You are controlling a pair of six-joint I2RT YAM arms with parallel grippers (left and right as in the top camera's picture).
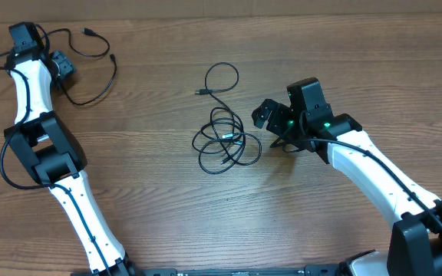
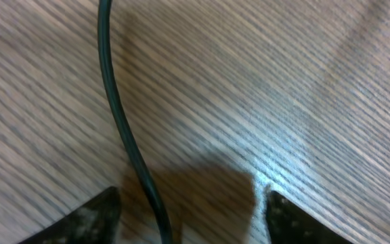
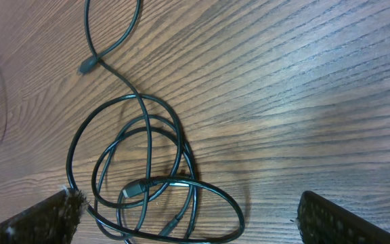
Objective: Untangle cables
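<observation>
Wood-grain tabletop, matte brown with fine streaks, took up the whole shot. Right gripper sat just beside the tangled bundle at mid-table, fingers spread wide and holding nothing. Left gripper was way off at the far left corner, also apart, with the loose cable running between its fingers but not pinched.

My read: one cord was already out and parked, and shifting the loose cord at the far left was the step in hand. The knot'd call for picking a single outer loop, not the overlapping middle.

Cords were thin, black, smooth and floppy, lying in round loops. One tail ended in a small plug.
</observation>
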